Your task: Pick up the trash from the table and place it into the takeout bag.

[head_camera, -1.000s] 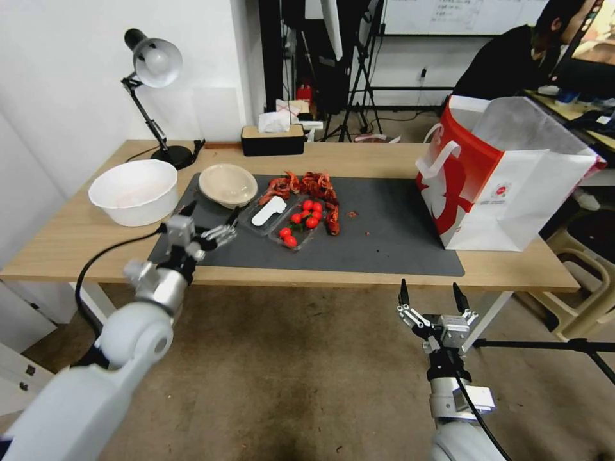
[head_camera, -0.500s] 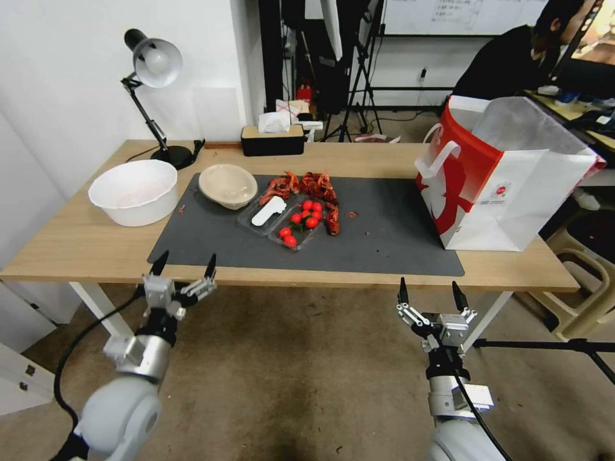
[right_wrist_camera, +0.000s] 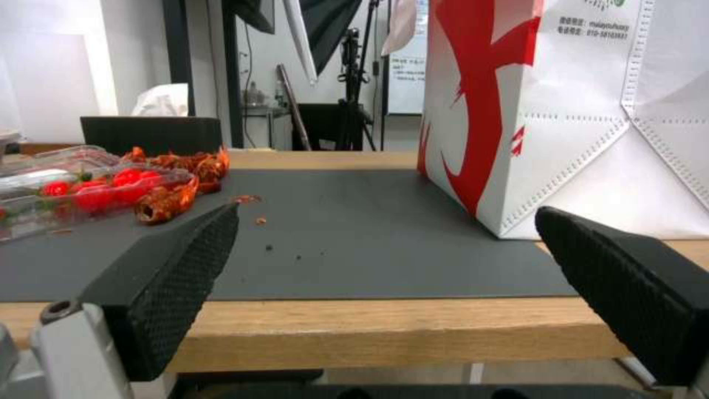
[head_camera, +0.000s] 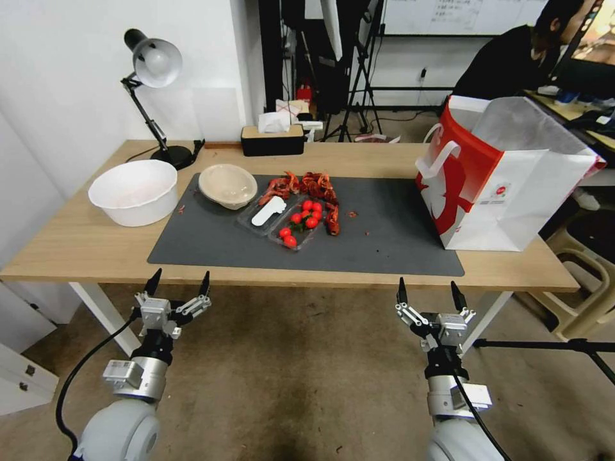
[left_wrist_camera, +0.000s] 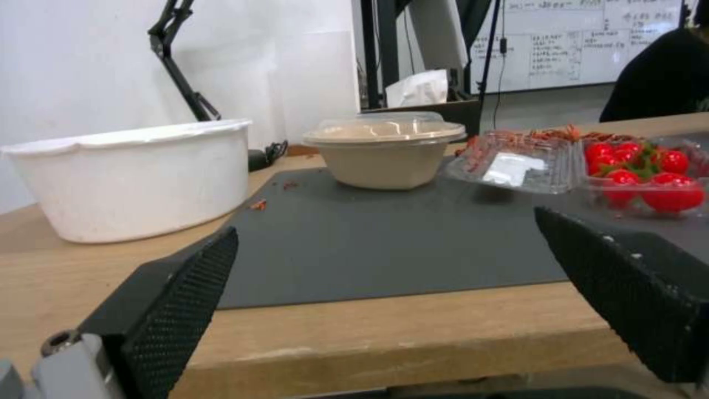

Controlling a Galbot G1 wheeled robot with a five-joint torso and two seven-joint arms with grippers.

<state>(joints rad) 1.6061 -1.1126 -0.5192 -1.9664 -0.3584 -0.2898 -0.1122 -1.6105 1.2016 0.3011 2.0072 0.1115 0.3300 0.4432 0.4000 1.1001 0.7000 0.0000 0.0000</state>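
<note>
You see both claws hanging below the front edge of the long light-wood table (head_camera: pixel 77 237), over the floor. Your left claw (head_camera: pixel 178 284) is released, its two black fingers spread wide, and it holds nothing. Your right claw (head_camera: pixel 427 293) is also released and empty, with the fingers pointing up.

The trash lies on the large dark grey mat (head_camera: pixel 384 237), well apart from both claws. The beige paper bowl with a clear lid (head_camera: pixel 227 184) stands at the far left corner of the mat, beyond the left claw. Just beside it lies the clear plastic tray (head_camera: pixel 282 221), which holds a white flat piece in one part and red cherry tomatoes (head_camera: pixel 301 221) in the other part. The red crayfish shells (head_camera: pixel 304 186) lie behind the tray and along its right side, touching it, and small red crumbs are scattered on the mat near them.

The large red-and-white takeout bag with white strap handles (head_camera: pixel 506 186) stands upright and open at the right end of the table, partly on the mat, beyond the right claw.

Left of the mat stands a big white plastic bowl (head_camera: pixel 133 191). At the back edge you find a grey desk lamp (head_camera: pixel 154 64) and a black tissue box (head_camera: pixel 272 137). The room behind has tripods and a whiteboard.
</note>
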